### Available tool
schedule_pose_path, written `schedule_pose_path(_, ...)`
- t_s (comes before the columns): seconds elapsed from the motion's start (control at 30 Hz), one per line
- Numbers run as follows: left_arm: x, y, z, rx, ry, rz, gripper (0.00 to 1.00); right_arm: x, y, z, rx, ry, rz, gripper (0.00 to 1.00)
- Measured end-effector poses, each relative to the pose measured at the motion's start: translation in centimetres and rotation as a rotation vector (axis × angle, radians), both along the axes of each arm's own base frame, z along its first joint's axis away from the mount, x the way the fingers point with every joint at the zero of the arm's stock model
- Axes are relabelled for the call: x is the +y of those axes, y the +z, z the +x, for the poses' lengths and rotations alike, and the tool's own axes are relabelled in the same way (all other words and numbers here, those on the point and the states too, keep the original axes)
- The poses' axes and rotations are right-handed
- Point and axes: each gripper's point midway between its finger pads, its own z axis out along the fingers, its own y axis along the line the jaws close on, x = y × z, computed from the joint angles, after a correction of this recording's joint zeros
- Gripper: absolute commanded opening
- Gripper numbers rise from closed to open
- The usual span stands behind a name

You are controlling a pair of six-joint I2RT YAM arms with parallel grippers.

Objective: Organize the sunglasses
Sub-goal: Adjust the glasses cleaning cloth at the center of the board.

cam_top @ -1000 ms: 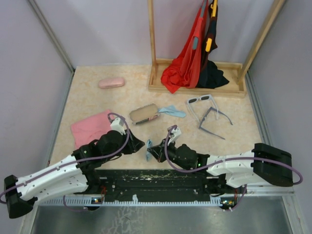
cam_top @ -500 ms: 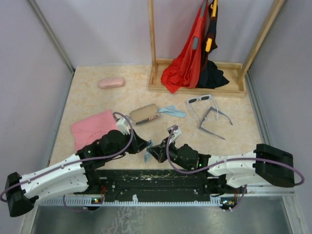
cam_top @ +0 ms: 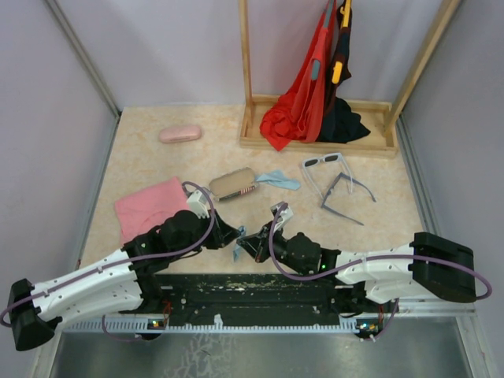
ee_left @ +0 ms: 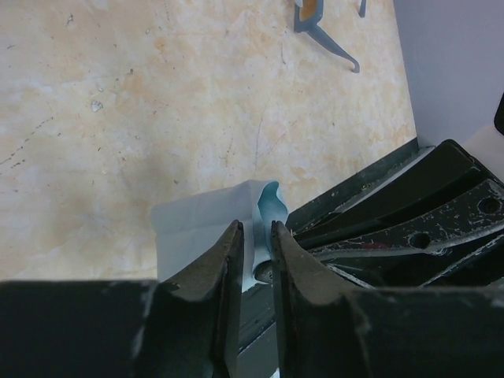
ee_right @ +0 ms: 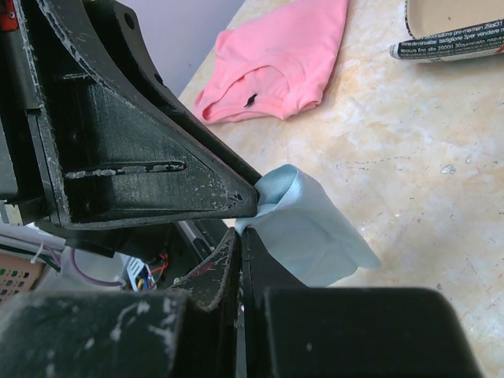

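Note:
The white-framed sunglasses (cam_top: 324,167) lie at the back right of the table, with the grey-framed sunglasses (cam_top: 346,197) just in front; a grey temple (ee_left: 319,31) shows in the left wrist view. Both grippers meet near the front edge on a small light-blue cloth (cam_top: 239,240). My left gripper (cam_top: 231,234) (ee_left: 257,230) has its fingers drawn close on a raised fold of the cloth (ee_left: 197,228). My right gripper (cam_top: 247,246) (ee_right: 241,235) is shut, pinching the cloth (ee_right: 311,228) by its edge. The cloth hangs between them just above the table.
A pink garment (cam_top: 150,206) lies at the left. A tan glasses case (cam_top: 233,184) and a second blue cloth (cam_top: 277,180) sit mid-table. A pink case (cam_top: 179,135) is at the back left. A wooden rack (cam_top: 315,142) holds red and black garments. The black base rail (cam_top: 252,287) runs right under the grippers.
My left gripper has moved right up to the cloth and its fingers have drawn together on the fold. The right gripper has stayed shut on the cloth, shifting only slightly.

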Motion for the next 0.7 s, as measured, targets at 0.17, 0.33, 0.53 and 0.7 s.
schedule_pose_path(0.17,0.22,-0.33,-0.06,0.007,0.003,0.014,0.27,0.0,0.0,0.0,0.0,0.0,0.0,0.0)
schedule_pose_path(0.33,0.21,-0.37,-0.06,0.008,0.003,0.015,0.21,0.0,0.0,0.0,-0.001,0.0,0.0,0.0)
schedule_pose_path(0.53,0.13,-0.52,-0.11,0.012,-0.002,0.019,0.06,-0.02,-0.03,0.02,-0.006,0.0,-0.004,0.0)
schedule_pose_path(0.7,0.12,-0.51,-0.13,0.013,-0.003,0.018,0.01,-0.02,-0.04,0.02,-0.006,0.0,-0.005,0.0)
